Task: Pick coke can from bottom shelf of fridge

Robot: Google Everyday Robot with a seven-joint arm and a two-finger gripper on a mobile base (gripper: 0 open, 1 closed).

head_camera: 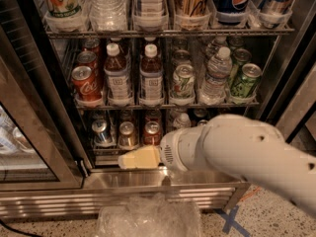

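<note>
The fridge (148, 180) stands open in front of me. On its bottom shelf (106, 151) a red coke can (151, 131) stands behind the front rail, with a gold-brown can (127, 135) and a blue can (102, 132) to its left. My gripper (137, 159), cream-coloured at the end of the thick white arm (237, 154), sits just in front of and below the red can, at the level of the shelf rail. The arm hides the right part of the bottom shelf.
The rack above holds red cans (85, 82), two brown bottles (150, 75), green cans and water bottles. The glass door (29, 147) at the left is shut. Clear crumpled plastic (148, 216) lies at the bottom edge. Blue tape (229, 221) marks the floor.
</note>
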